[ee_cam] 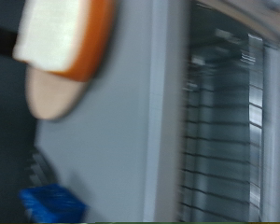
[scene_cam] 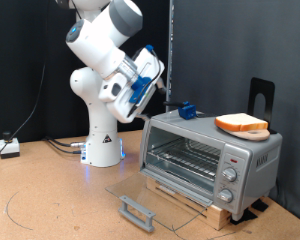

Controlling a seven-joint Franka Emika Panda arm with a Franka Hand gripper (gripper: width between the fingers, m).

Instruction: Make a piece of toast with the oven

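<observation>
The silver-grey oven (scene_cam: pixel 215 155) stands at the exterior view's right, on a wooden base. Its glass door (scene_cam: pixel 165 195) hangs open and down, grey handle (scene_cam: pixel 137 212) at the front, and the wire rack (scene_cam: pixel 185 158) shows inside. The piece of toast (scene_cam: pixel 242 124) lies on a round wooden board on the oven's top. My gripper (scene_cam: pixel 163 98) hovers above the oven's top left corner, holding nothing visible. The wrist view is blurred and shows the toast (ee_cam: pixel 65 37), the board (ee_cam: pixel 49 95), the oven top (ee_cam: pixel 121 121) and the rack (ee_cam: pixel 224 131), but not my fingers.
A small blue object (scene_cam: pixel 187 110) sits on the oven's top near my gripper, and also shows in the wrist view (ee_cam: pixel 51 205). A black stand (scene_cam: pixel 260 95) rises behind the oven. Cables (scene_cam: pixel 10 148) lie on the table at the exterior view's left, near the arm's base (scene_cam: pixel 102 150).
</observation>
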